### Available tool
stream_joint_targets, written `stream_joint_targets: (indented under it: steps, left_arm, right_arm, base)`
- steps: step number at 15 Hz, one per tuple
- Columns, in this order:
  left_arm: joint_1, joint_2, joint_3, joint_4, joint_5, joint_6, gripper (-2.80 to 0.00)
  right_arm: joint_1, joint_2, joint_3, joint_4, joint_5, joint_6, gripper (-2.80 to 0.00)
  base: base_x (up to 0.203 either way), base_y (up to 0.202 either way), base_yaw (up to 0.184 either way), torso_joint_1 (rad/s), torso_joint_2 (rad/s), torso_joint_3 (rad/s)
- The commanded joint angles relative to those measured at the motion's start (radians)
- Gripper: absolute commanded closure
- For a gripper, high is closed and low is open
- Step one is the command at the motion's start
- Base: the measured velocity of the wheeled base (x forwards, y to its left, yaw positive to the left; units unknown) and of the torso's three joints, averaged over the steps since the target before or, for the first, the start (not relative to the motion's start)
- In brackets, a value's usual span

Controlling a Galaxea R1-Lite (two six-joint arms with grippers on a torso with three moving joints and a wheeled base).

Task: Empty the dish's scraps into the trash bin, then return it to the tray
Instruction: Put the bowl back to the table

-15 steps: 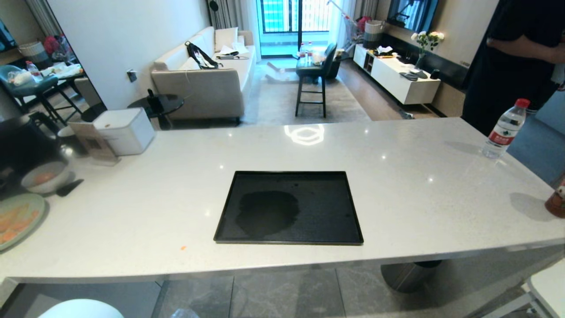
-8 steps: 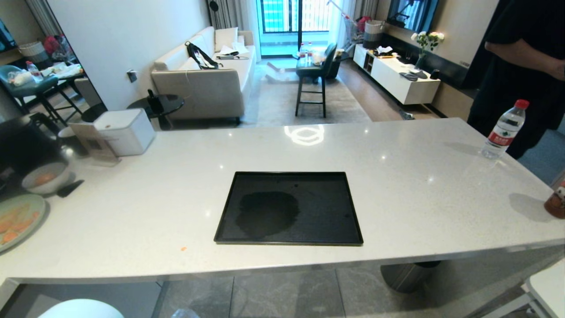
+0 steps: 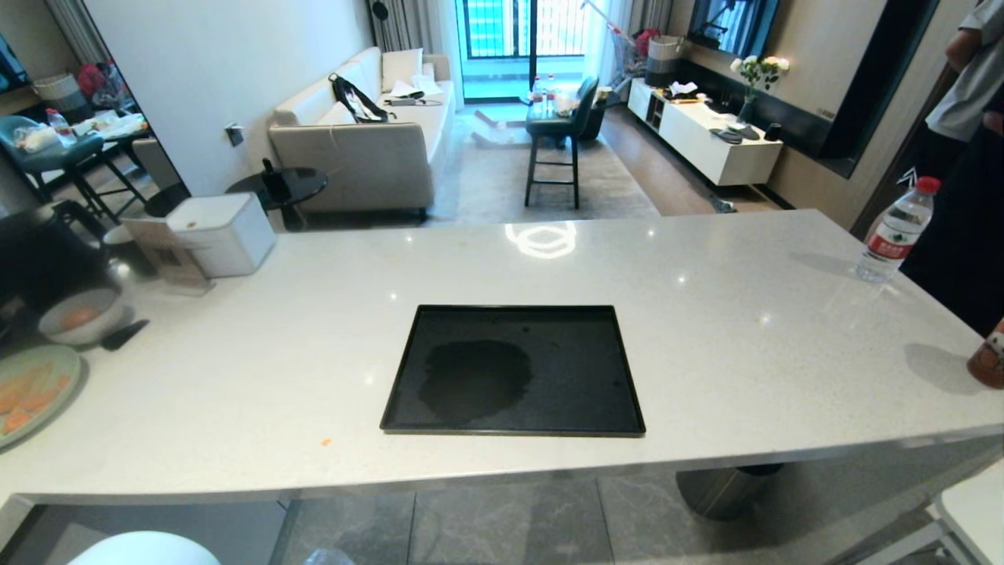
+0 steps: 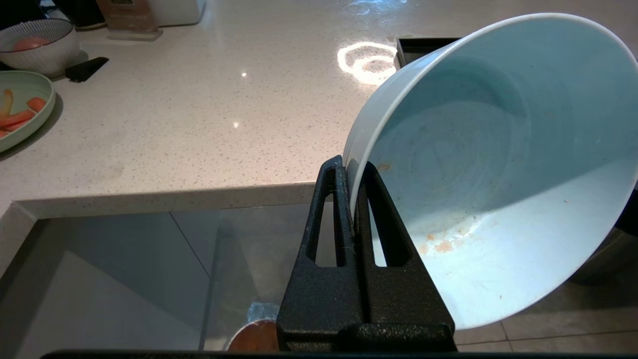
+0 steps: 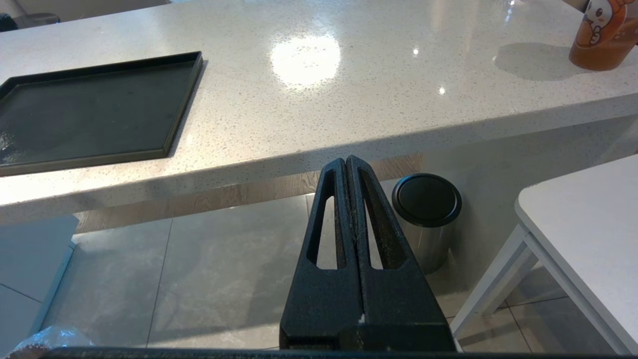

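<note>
My left gripper (image 4: pixel 351 167) is shut on the rim of the dish (image 4: pixel 498 164), a pale light-blue bowl held tilted below the counter's front edge. It holds only orange smears, and the scraps are out of view. The dish's pale outside (image 3: pixel 145 549) shows at the bottom of the head view. Below the left fingers is the trash bin's coppery-brown inside (image 4: pixel 254 341). The black tray (image 3: pixel 580 369) lies empty on the middle of the counter with a wet patch, also seen in the right wrist view (image 5: pixel 94 109). My right gripper (image 5: pixel 346 160) hangs shut and empty below the counter edge.
A greyish bowl (image 4: pixel 37 45) and a green plate (image 4: pixel 20 109) with orange pieces sit at the counter's left end. A steel bin with a black top (image 5: pixel 426 199) stands under the counter. A water bottle (image 3: pixel 894 231), an orange cup (image 5: pixel 600 35) and a person (image 3: pixel 965 157) are at the right.
The person at the far right has stepped away to the right. Both arms, the dish and the tray have kept still.
</note>
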Motion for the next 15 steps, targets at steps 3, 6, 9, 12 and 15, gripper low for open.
stream_joint_targets:
  steps: [3,6,9,12,15]
  left_arm:
    - [0.000,0.000,0.000,0.001,-0.001,-0.004,0.00]
    - [0.000,0.000,-0.018,0.024,0.000,0.012,0.00]
    - [0.000,0.054,-0.116,0.093,-0.026,0.016,0.00]
    - [-0.001,0.130,-0.204,0.143,-0.092,0.019,0.00]
    - [-0.003,0.277,-0.274,0.145,-0.121,0.047,0.00]
  right_arm:
    - [0.000,0.000,0.000,-0.001,0.000,-0.001,0.00]
    - [0.000,0.000,0.000,0.000,0.000,0.001,0.00]
    - [0.000,0.000,0.000,0.000,0.000,0.001,0.00]
    - [0.000,0.000,0.000,0.000,0.000,0.001,0.00]
    - [0.000,0.000,0.000,-0.001,0.000,-0.001,0.00]
  base:
    - [0.000,0.000,0.000,0.000,0.00,0.000]
    - [0.000,0.000,0.000,0.000,0.00,0.000]
    - [0.000,0.000,0.000,0.000,0.00,0.000]
    - [0.000,0.000,0.000,0.000,0.00,0.000]
    - [0.000,0.000,0.000,0.000,0.00,0.000]
